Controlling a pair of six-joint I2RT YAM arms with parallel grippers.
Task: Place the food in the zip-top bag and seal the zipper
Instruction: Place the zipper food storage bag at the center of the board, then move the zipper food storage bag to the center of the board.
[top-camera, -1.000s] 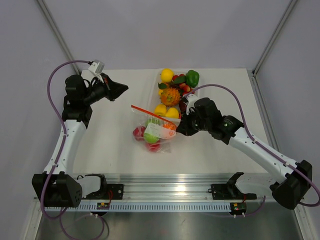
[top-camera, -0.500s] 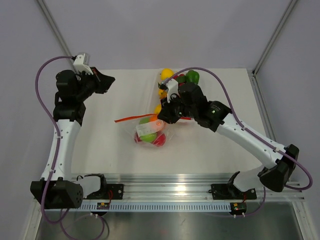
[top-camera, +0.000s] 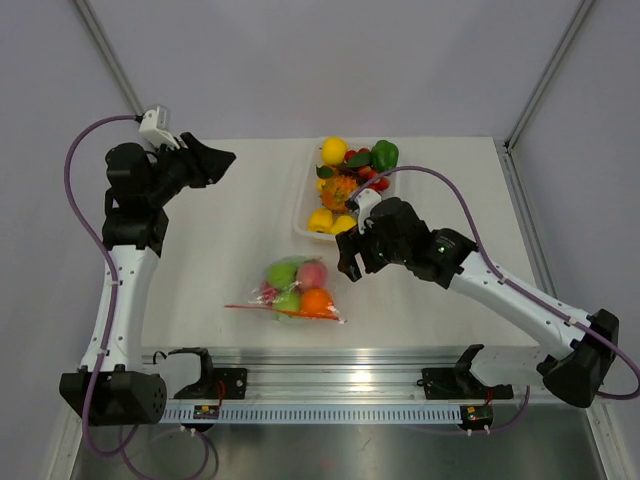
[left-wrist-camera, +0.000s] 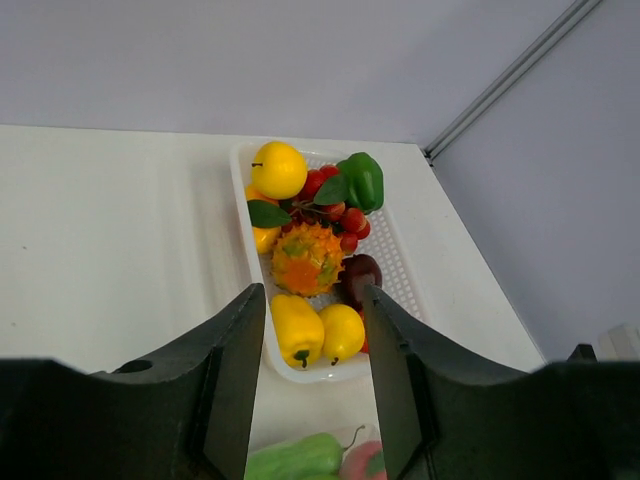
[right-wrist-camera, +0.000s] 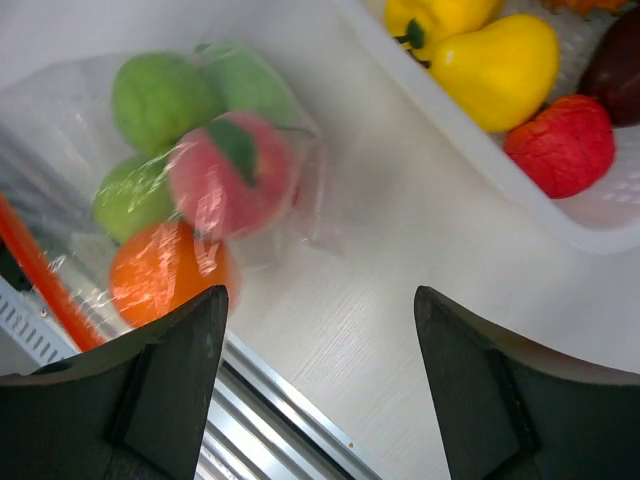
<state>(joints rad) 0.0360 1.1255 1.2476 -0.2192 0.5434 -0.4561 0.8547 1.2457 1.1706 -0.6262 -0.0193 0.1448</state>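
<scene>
**White bench, right side was nearer**

Zip-top bag of food lay low centre, zipper running left-right along its lower edge. Right end effector hung wide open, empty, just upper right of it. Left end effector, part open and empty, sat way off upper left.

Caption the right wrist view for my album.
Open right tool near a clear plastic bag of glossy toy fruit, white plastic tray beside.

The zip-top bag, holding food, lies before the tray.
</scene>
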